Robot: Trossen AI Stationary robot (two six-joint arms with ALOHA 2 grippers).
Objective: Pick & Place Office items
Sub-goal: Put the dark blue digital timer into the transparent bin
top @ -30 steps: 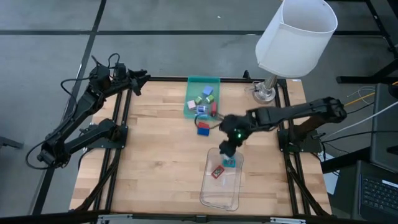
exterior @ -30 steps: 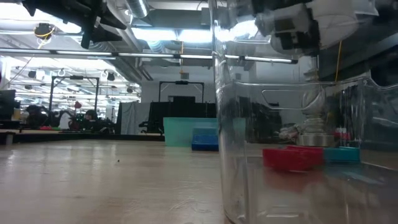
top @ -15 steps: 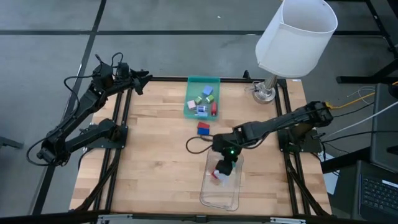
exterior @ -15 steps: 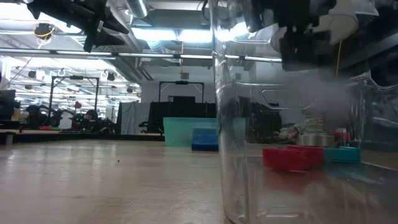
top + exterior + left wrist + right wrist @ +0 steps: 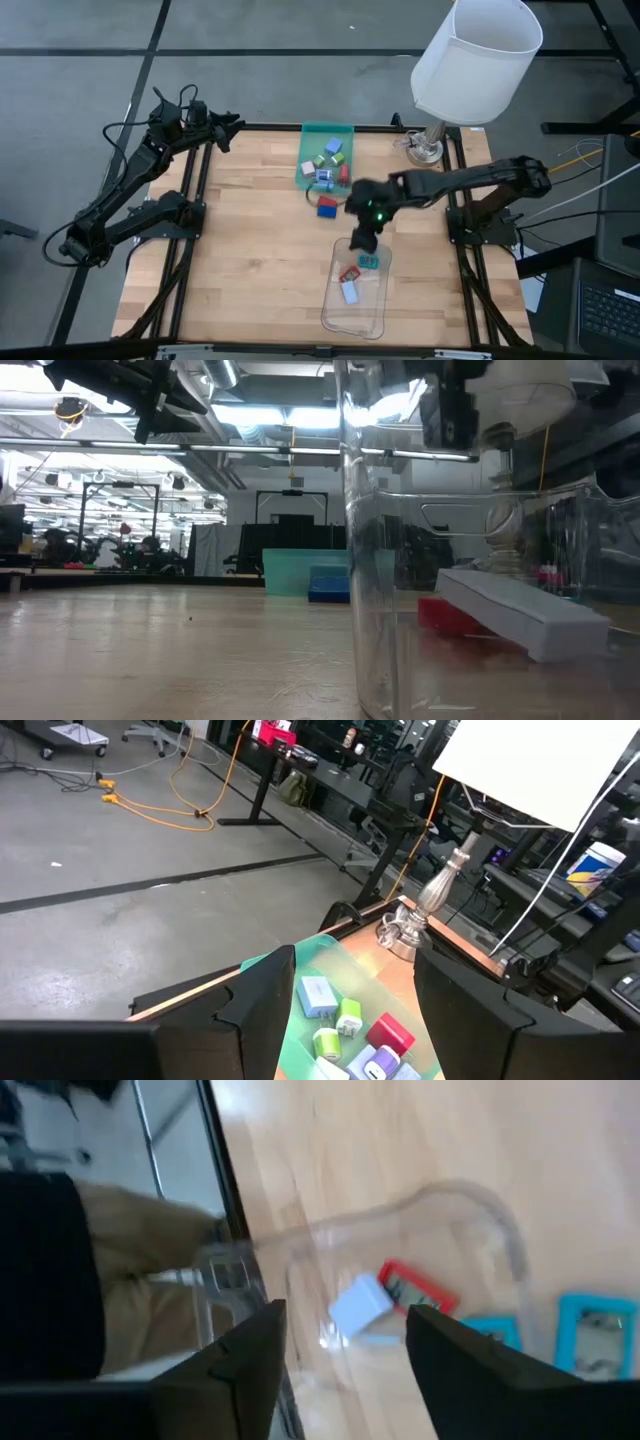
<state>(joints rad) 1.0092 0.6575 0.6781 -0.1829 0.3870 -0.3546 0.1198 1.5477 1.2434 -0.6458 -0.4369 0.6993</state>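
Note:
Several small colourful office items lie in the green tray (image 5: 325,158) at the table's far side. A blue and red piece (image 5: 327,207) sits on the wood just near of it. The clear plastic tray (image 5: 357,295) holds a red flat piece (image 5: 349,273), a teal one (image 5: 369,262) and a white flat piece (image 5: 349,292). In the low view the white piece (image 5: 520,612) leans with one end on the red piece (image 5: 450,618). My right gripper (image 5: 360,243) hovers open above the clear tray's far end, touching nothing. My left gripper (image 5: 228,133) waits open at the far left corner.
A lamp with a white shade (image 5: 475,60) stands on a metal base (image 5: 425,150) at the far right corner. The clear tray's wall (image 5: 365,560) rises close in front of the low camera. Bare wood (image 5: 240,250) spreads over the table's left half.
My right gripper dipped toward the table's near edge and down into the clear tray, then drew back up and toward the far edge. A white flat piece, absent from the tray a second ago, now lies there, leaning on the red piece.

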